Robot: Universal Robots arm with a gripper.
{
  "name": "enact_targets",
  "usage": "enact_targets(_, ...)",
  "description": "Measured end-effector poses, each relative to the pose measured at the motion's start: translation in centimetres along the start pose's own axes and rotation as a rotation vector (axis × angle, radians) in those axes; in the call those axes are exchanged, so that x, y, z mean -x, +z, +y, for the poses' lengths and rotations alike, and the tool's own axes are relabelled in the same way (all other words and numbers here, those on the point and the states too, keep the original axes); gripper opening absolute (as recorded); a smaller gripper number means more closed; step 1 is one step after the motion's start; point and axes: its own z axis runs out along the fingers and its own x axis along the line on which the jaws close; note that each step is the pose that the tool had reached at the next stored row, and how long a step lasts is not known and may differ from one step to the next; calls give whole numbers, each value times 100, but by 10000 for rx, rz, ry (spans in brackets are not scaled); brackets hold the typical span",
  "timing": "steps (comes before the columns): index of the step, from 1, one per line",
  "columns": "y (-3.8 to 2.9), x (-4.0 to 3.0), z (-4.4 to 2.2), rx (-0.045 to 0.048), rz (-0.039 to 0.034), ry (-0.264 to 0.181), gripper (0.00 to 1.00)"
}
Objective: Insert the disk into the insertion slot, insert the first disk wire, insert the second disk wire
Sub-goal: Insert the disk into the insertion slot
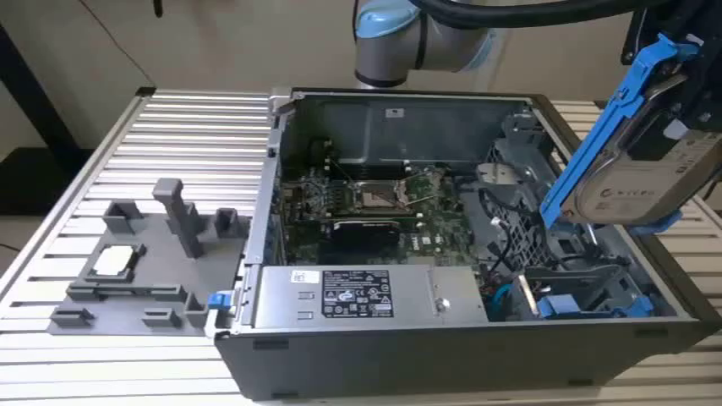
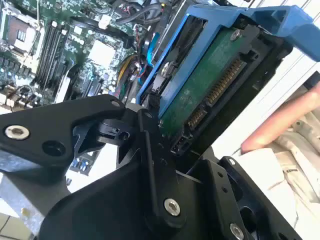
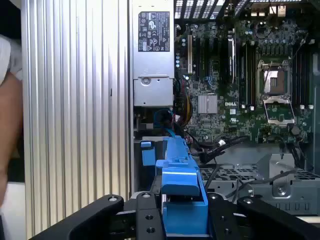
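Your hand point(image 3: 182, 215) grips the disk point(image 1: 637, 182), its long axis steeply tilted, and the slot point(image 1: 587, 298) lies below it, in a corner of the open computer case point(image 1: 451, 365).

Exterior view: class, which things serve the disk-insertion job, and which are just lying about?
Job: the disk, held by the gripper; the insertion slot.
Lying about: power-supply box; motherboard; grey fixture blocks on the table.
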Motion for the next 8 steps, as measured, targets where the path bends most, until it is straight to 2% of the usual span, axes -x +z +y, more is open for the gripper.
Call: enact_targets(8,15,0,-1,0,0,0,33)
